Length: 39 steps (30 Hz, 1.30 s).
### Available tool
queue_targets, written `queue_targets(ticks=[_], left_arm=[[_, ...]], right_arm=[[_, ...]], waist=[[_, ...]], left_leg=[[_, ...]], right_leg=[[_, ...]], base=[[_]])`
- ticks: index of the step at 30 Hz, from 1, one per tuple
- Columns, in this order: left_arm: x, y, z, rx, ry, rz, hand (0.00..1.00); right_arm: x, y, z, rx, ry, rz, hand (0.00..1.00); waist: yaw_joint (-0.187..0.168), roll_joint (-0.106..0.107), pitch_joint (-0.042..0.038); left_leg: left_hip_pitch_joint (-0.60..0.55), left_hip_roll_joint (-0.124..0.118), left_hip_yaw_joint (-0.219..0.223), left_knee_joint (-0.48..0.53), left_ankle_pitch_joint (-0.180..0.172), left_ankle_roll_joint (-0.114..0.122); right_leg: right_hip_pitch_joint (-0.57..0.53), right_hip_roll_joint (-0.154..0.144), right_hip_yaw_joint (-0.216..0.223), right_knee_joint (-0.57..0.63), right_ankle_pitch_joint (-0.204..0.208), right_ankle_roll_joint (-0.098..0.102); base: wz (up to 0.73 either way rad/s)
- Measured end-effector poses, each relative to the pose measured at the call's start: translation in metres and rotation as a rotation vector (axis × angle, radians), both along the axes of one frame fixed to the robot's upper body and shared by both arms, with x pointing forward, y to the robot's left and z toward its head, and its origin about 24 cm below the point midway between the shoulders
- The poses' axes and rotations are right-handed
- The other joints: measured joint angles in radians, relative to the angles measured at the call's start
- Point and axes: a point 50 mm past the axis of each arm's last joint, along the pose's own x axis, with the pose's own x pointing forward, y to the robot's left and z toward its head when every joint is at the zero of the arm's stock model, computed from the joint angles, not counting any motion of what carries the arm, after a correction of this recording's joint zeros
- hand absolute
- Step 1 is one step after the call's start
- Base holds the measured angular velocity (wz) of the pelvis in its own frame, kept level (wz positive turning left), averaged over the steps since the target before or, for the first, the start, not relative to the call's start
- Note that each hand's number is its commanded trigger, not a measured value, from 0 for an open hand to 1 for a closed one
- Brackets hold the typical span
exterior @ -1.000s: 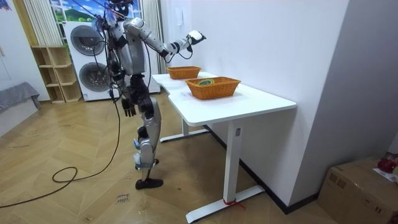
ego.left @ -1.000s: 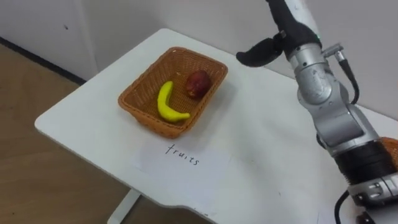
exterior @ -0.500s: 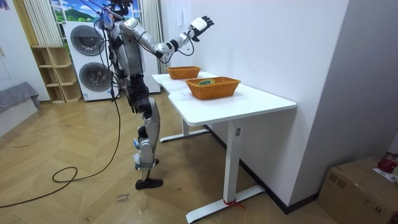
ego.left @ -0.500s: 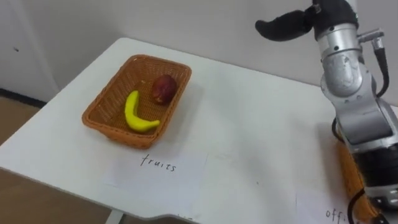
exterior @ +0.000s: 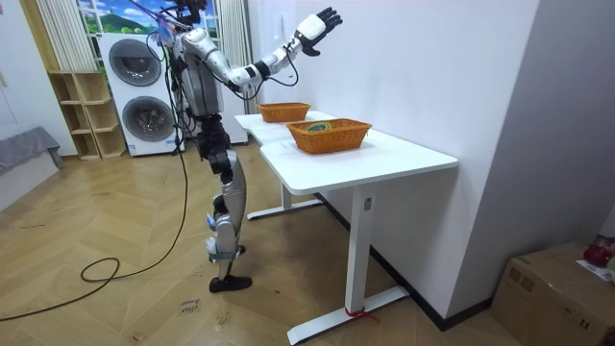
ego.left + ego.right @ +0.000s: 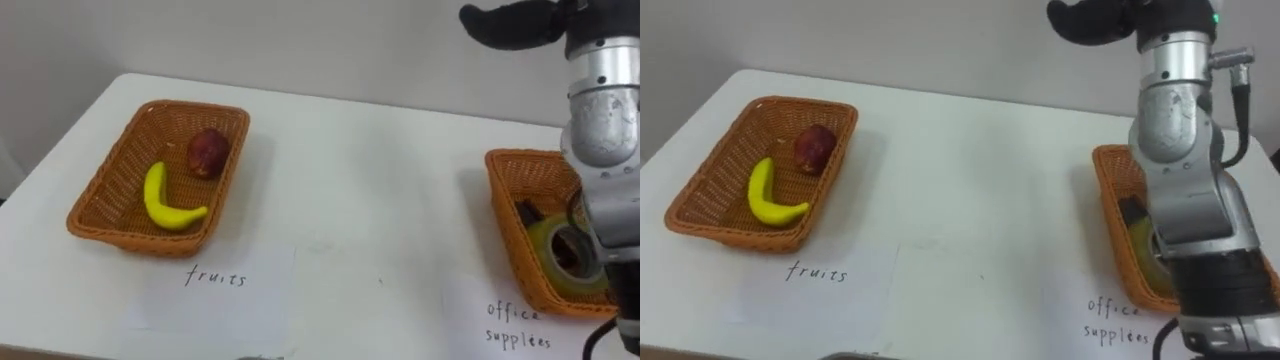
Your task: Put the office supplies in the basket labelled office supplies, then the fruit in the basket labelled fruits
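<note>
A wicker fruit basket (image 6: 97, 196) sits on the left of the white table (image 6: 370, 190). It holds a yellow banana (image 6: 162, 201) and a dark red apple (image 6: 207, 152). On the right stands the office supplies basket (image 6: 505, 215), with a roll of tape (image 6: 568, 250) and a dark item inside. My right hand (image 6: 520, 22) is raised high above the table's far right with its fingers straight, open and holding nothing. In the room view that right hand (image 5: 317, 23) reaches up toward the wall. My left hand (image 5: 217, 160) hangs low by my hip.
A paper label (image 6: 215, 278) lies in front of the fruit basket and another label (image 6: 520, 325) in front of the office basket. A white wall runs close behind the table. I stand at the table's long side, with washing machines (image 5: 135, 91) behind me.
My right arm has risen from over the table right of the fruit basket to high near the wall. The eye view has swung right, bringing the office basket into sight.
</note>
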Motion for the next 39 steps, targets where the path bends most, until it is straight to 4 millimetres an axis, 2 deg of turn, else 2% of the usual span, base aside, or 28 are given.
queue_targets(ticks=[3, 6, 10, 16, 19, 22, 27, 29, 33, 37, 39], left_arm=[[0.001, 0.002, 0.001, -0.002, -0.007, -0.016, 0.00], [0.000, 0.006, 0.002, 0.007, -0.004, -0.018, 0.00], [-0.001, 0.006, 0.002, 0.017, -0.006, -0.019, 0.00], [0.003, 0.006, 0.003, 0.027, -0.033, -0.019, 0.00], [0.000, 0.003, 0.002, 0.020, -0.028, -0.017, 0.00], [0.001, 0.003, 0.002, 0.035, -0.036, -0.015, 0.00], [0.003, 0.003, 0.003, 0.055, -0.054, -0.012, 0.00], [0.003, 0.003, 0.003, 0.057, -0.055, -0.012, 0.00], [0.000, 0.005, 0.003, 0.074, -0.053, -0.001, 0.00], [-0.008, 0.008, 0.004, 0.084, -0.044, 0.026, 0.00], [-0.012, 0.009, 0.004, 0.090, -0.037, 0.038, 0.00]], right_arm=[[-0.006, -0.009, 0.005, 0.004, -0.035, -0.031, 0.00], [-0.020, -0.012, 0.007, 0.009, -0.090, -0.035, 0.00], [-0.028, -0.014, 0.006, 0.054, -0.125, -0.025, 0.00], [-0.046, -0.042, -0.006, 0.112, -0.132, -0.128, 0.00], [-0.052, -0.053, -0.008, 0.129, -0.147, -0.184, 0.00], [-0.059, -0.065, -0.011, 0.167, -0.160, -0.232, 0.00], [-0.083, -0.089, -0.032, 0.187, -0.110, -0.352, 0.00], [-0.090, -0.093, -0.039, 0.182, -0.090, -0.377, 0.00], [-0.104, -0.105, -0.039, 0.175, -0.114, -0.451, 0.00], [-0.123, -0.118, -0.044, 0.179, -0.141, -0.557, 0.00], [-0.132, -0.124, -0.049, 0.221, -0.148, -0.595, 0.00]], waist=[[-0.015, -0.004, 0.0028], [-0.023, -0.005, 0.0019], [-0.044, -0.001, 0.0020], [-0.068, 0.006, 0.0027], [-0.094, 0.017, -0.0020], [-0.120, 0.013, -0.0015], [-0.123, -0.001, 0.0039], [-0.123, 0.000, 0.0039], [-0.151, 0.005, 0.0046], [-0.149, 0.007, 0.0041], [-0.152, 0.012, 0.0012]], left_leg=[[-0.001, 0.006, 0.003, 0.004, -0.007, -0.002], [-0.001, 0.014, 0.014, 0.007, -0.013, -0.007], [0.001, 0.021, 0.027, 0.007, -0.015, -0.011], [0.001, 0.026, 0.052, -0.001, -0.016, -0.012], [0.001, 0.027, 0.063, -0.006, -0.016, -0.013], [0.001, 0.028, 0.067, -0.006, -0.016, -0.013], [0.016, 0.029, 0.082, -0.015, -0.018, -0.015], [0.016, 0.030, 0.084, -0.016, -0.021, -0.016], [0.016, 0.030, 0.087, -0.016, -0.021, -0.016], [0.014, 0.034, 0.096, -0.017, -0.025, -0.018], [0.014, 0.037, 0.109, -0.017, -0.027, -0.019]], right_leg=[[-0.005, 0.005, 0.006, 0.000, 0.003, -0.001], [-0.009, 0.014, 0.013, -0.001, 0.004, -0.003], [-0.008, 0.021, 0.021, -0.002, 0.006, -0.006], [-0.011, 0.030, 0.058, -0.017, 0.009, -0.012], [-0.020, 0.032, 0.069, -0.014, 0.010, -0.012], [-0.022, 0.032, 0.070, -0.014, 0.010, -0.012], [-0.022, 0.035, 0.088, -0.014, 0.010, -0.012], [-0.023, 0.037, 0.096, -0.014, 0.010, -0.012], [-0.033, 0.038, 0.099, -0.014, 0.010, -0.012], [-0.036, 0.041, 0.104, -0.015, 0.010, -0.012], [-0.035, 0.045, 0.118, -0.015, 0.010, -0.012]], base=[[-0.09], [-0.10], [-0.10], [-0.13], [-0.12], [-0.03], [-0.10], [-0.10], [-0.01], [-0.06], [-0.16]])
